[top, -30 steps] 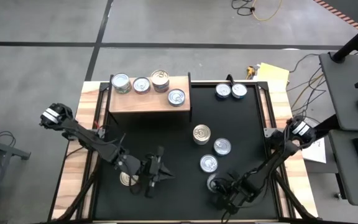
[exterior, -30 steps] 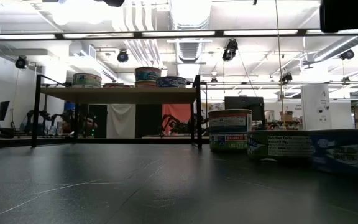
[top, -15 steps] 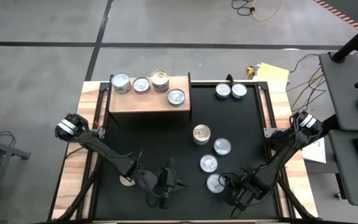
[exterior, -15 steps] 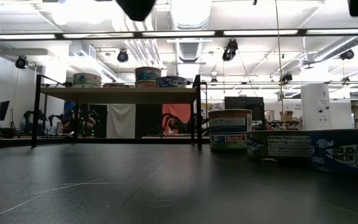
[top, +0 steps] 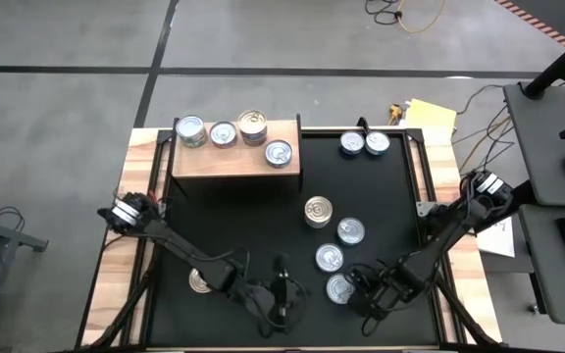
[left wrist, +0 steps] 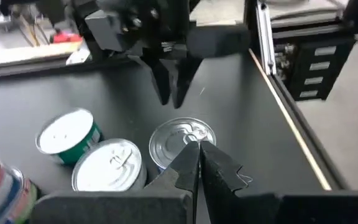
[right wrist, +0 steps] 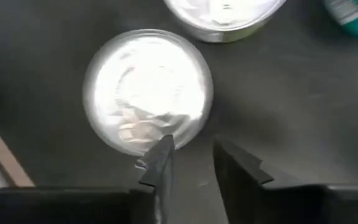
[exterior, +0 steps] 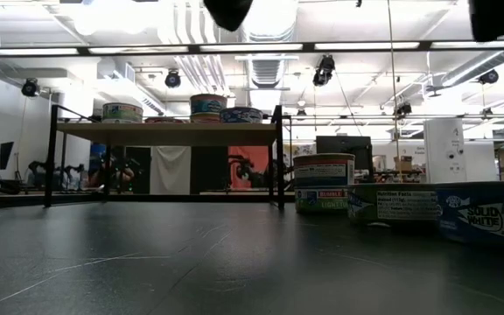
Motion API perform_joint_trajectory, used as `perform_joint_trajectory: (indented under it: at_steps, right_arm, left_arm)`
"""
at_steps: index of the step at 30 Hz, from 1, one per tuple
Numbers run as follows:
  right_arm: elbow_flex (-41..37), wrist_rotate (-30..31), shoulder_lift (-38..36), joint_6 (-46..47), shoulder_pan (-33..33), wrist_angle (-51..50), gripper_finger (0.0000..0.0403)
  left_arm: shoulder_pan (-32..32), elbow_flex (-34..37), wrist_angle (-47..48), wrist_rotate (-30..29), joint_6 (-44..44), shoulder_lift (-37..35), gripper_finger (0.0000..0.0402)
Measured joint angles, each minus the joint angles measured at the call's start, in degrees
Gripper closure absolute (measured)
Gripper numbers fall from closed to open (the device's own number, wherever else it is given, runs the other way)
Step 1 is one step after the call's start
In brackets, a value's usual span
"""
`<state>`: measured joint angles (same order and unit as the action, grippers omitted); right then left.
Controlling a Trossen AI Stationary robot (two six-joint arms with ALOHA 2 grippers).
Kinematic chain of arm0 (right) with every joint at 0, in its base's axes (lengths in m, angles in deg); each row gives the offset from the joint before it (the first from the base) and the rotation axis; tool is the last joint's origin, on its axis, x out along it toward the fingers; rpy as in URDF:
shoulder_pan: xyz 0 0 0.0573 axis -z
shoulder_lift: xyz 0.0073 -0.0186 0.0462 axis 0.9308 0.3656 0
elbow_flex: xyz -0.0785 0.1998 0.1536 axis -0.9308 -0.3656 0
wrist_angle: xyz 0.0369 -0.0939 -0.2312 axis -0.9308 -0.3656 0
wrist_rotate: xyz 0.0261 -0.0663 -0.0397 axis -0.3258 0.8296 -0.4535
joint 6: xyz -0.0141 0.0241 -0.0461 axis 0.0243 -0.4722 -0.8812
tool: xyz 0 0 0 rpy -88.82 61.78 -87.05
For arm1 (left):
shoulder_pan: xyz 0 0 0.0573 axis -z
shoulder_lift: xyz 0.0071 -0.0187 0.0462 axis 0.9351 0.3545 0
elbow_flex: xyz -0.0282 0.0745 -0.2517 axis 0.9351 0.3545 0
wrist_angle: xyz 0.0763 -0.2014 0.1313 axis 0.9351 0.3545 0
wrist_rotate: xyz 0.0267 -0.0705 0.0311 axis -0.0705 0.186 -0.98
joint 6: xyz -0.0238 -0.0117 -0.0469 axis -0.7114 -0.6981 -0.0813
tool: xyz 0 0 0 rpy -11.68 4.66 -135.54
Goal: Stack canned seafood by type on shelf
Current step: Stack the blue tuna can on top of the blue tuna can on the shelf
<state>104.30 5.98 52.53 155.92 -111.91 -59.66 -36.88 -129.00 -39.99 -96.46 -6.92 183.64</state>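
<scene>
Nearest tin [exterior: 488, 214] reads "SOLID WHITE"; beside it the right gripper [top: 369, 297] hovers slightly parted, empty. Left gripper [top: 281, 294], closed and empty, sits well away from the shelf.

A silver-topped can [right wrist: 146, 90] sits on the black table [right wrist: 303, 112], its pull-tab lid facing the camera. The right gripper [right wrist: 191, 163] hovers just beside this can's rim, its two dark fingers [right wrist: 160, 163] slightly parted with nothing between them. Beyond the can, a second silver-topped can [right wrist: 225, 15] lies near it, and a green-labelled can's edge [right wrist: 353, 15] shows farther off.
</scene>
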Motion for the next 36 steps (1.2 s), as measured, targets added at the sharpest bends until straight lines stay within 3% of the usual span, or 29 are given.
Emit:
perform_joint_trajectory:
  at_steps: [9, 18, 23, 29, 36]
  right_arm:
    - [-0.96, 3.4, -0.06, 7.53, -2.56, 2.7, 0.0204]
    - [-1.9, 3.42, -0.2, 7.24, -4.18, 2.79, 0.0135]
    - [-2.91, 5.01, -0.2, 5.95, -4.57, 2.47, 0.0118]
    - [-6.21, 6.46, -0.57, 6.24, -4.79, 4.0, 0.0118]
    - [-13.12, 7.09, -0.68, 4.41, -4.64, 19.21, 0.0118]
  left_arm:
    - [0.17, -5.54, -0.03, 1.57, 2.89, 9.74, 0.0401]
    - [-1.25, -19.19, 1.38, 0.28, 5.54, 20.42, 0.0401]
    - [-2.33, -23.27, 6.57, -2.31, 3.75, 23.51, 0.0401]
    - [-3.04, -22.12, 7.1, -2.94, 0.2, 24.08, 0.0402]
    - [-3.56, -21.22, 7.52, -3.08, -2.63, 24.26, 0.0401]
